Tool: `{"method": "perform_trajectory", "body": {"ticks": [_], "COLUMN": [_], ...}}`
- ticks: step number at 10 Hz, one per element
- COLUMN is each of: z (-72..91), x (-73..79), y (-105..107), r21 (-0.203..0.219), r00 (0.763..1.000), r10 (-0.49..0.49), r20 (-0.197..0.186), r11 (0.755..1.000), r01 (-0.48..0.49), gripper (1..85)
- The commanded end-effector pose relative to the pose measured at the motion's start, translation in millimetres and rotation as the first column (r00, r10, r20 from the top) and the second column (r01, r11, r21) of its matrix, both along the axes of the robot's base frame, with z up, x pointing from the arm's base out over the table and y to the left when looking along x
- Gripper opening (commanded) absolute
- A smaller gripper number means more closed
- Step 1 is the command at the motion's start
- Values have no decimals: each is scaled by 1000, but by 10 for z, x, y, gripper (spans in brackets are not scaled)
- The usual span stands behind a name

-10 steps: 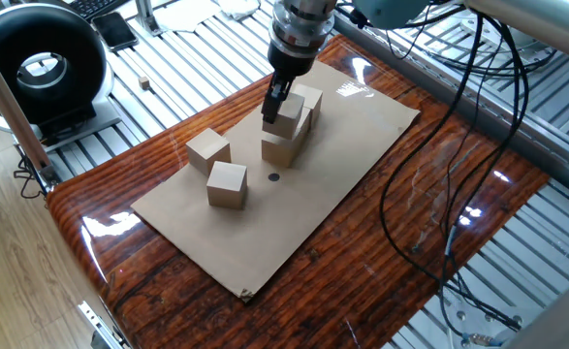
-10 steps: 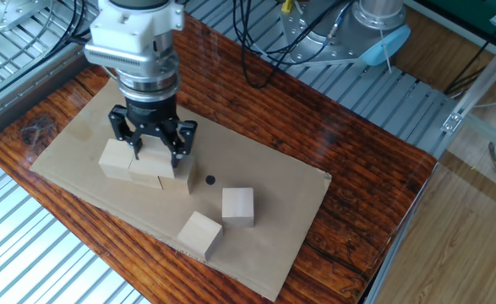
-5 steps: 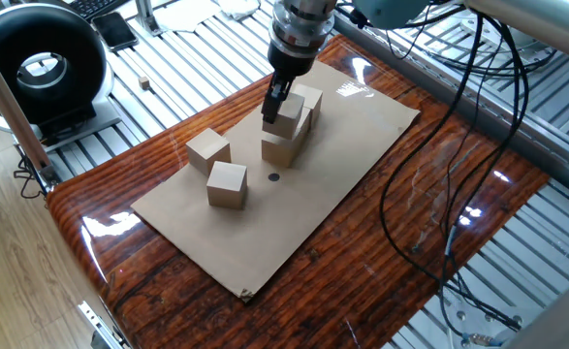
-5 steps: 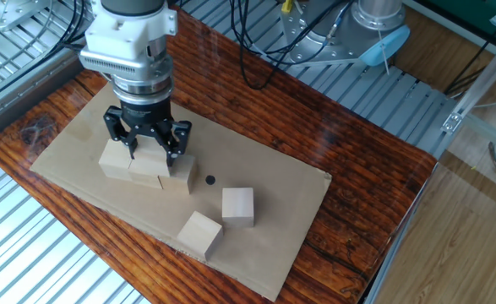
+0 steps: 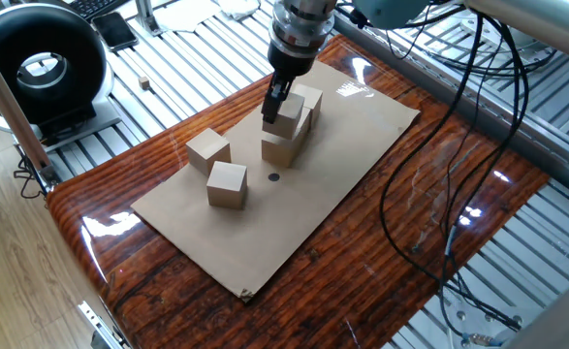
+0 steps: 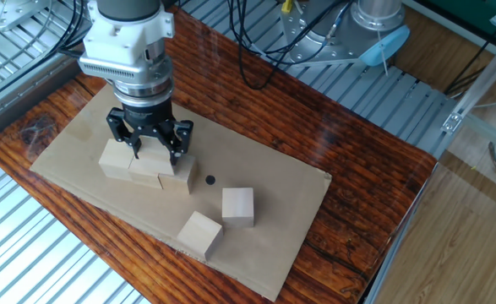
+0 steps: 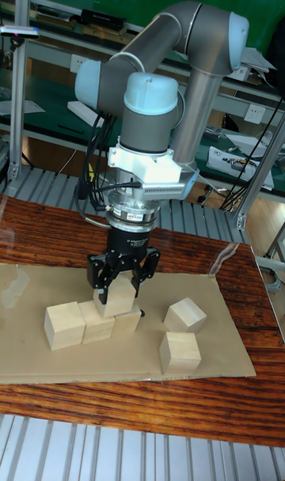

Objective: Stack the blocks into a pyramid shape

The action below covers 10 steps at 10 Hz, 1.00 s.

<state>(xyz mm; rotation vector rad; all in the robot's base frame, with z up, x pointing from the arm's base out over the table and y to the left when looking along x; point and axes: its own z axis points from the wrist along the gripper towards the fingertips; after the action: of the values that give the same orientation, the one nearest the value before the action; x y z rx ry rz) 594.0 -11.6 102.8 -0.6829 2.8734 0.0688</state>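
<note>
Blocks first: your black two-finger gripper point(image 7: 117, 289) is clamped on one light-tan wooden cube point(image 7: 119, 299), sitting atop a three-cube bottom row point(image 7: 83, 323). Two loose cubes point(image 7: 181, 335) lie beside it on brown cardboard sheet point(image 6: 273, 194), over glossy wood table point(image 5: 400, 242).
</note>
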Motion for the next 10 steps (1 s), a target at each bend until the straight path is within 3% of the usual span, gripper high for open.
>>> {"method": "perform_trajectory", "body": {"ticks": [1, 3, 4, 5, 10], "z": [11, 17, 20, 20, 17], "x": [0, 6, 12, 47, 125], "y": [87, 135, 160, 147, 22], "r21": [42, 61, 70, 63, 10], "r00": [1000, 1000, 1000, 1000, 998], "r10": [-14, -8, -1, 18, 44], "r20": [-6, -3, -1, 14, 45], "r11": [999, 998, 998, 998, 999], "r01": [15, 9, 1, -19, -45], "gripper": [140, 320, 510, 590, 613]}}
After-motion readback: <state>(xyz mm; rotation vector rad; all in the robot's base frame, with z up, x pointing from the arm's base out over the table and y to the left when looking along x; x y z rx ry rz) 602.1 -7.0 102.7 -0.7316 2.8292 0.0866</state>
